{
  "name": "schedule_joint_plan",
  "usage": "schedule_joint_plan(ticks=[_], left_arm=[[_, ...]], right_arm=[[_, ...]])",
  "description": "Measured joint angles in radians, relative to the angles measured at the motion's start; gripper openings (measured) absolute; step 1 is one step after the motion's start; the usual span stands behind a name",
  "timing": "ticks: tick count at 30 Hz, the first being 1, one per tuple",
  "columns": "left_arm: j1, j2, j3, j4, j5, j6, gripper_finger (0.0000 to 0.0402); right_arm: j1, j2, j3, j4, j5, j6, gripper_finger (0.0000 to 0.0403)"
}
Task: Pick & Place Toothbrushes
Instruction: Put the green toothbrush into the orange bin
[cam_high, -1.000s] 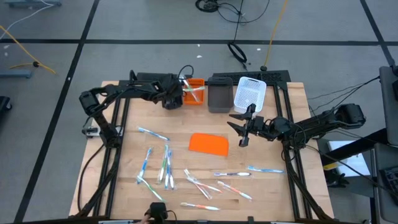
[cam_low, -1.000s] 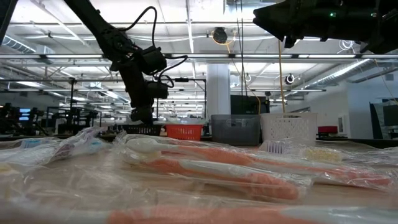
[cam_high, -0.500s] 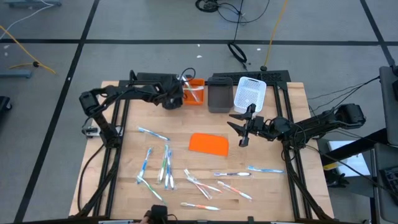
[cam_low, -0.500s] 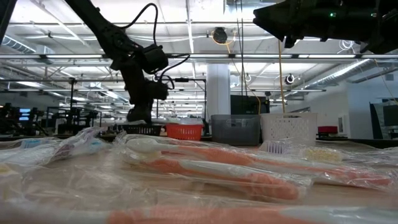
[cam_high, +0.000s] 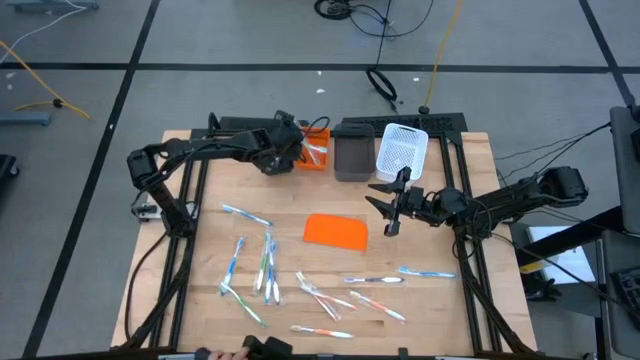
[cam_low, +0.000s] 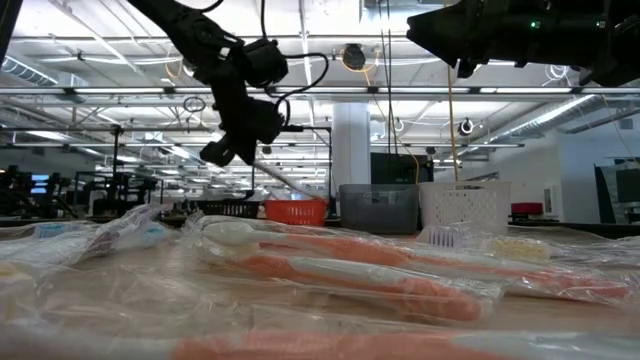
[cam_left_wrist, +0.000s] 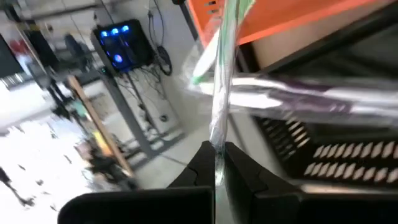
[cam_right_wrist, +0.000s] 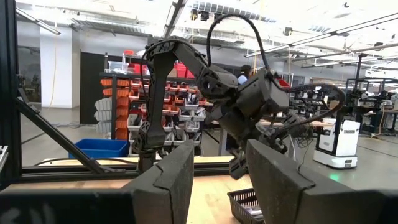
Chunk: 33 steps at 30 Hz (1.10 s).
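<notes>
At the table's far edge, the left gripper (cam_high: 293, 150) pinches a wrapped toothbrush (cam_left_wrist: 219, 93) beside the orange bin (cam_high: 315, 148); the right gripper (cam_high: 385, 205), jaws spread, waits mid-table, while most toothbrushes (cam_high: 265, 265) still lie scattered on the table (cam_high: 470, 165).

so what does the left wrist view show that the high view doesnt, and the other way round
Only the left wrist view shows the left gripper shut on a green-accented wrapped toothbrush. Only the high view shows the loose toothbrushes on the table, the orange sheet, and the right gripper hanging open, empty, mid-table. Both show the orange bin.
</notes>
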Motion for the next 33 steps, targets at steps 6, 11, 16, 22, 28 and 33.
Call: schedule_joint_plan(ticks=[6, 11, 16, 22, 28, 33], left_arm=[[0.003, 0.000, 0.019, 0.014, -0.040, 0.130, 0.0006], [0.005, -0.001, 0.019, 0.065, -0.038, 0.100, 0.0003], [0.008, -0.001, 0.019, 0.040, -0.029, 0.182, 0.0004], [0.021, -0.013, 0.019, 0.043, -0.021, 0.174, 0.0007], [0.027, -0.033, 0.019, 0.028, -0.028, 0.221, 0.0007], [0.008, -0.031, 0.017, -0.035, -0.028, 0.333, 0.0004]], right_arm=[[0.000, 0.000, 0.000, -0.007, 0.000, 0.000, 0.0139], [0.000, 0.000, 0.000, -0.008, 0.001, -0.002, 0.0139], [0.000, 0.000, 0.000, -0.014, 0.001, -0.002, 0.0139], [0.000, 0.000, 0.000, -0.036, 0.003, -0.003, 0.0139], [-0.001, 0.000, 0.000, -0.037, 0.013, -0.011, 0.0139], [-0.002, 0.000, 0.000, -0.044, 0.055, -0.012, 0.0139]])
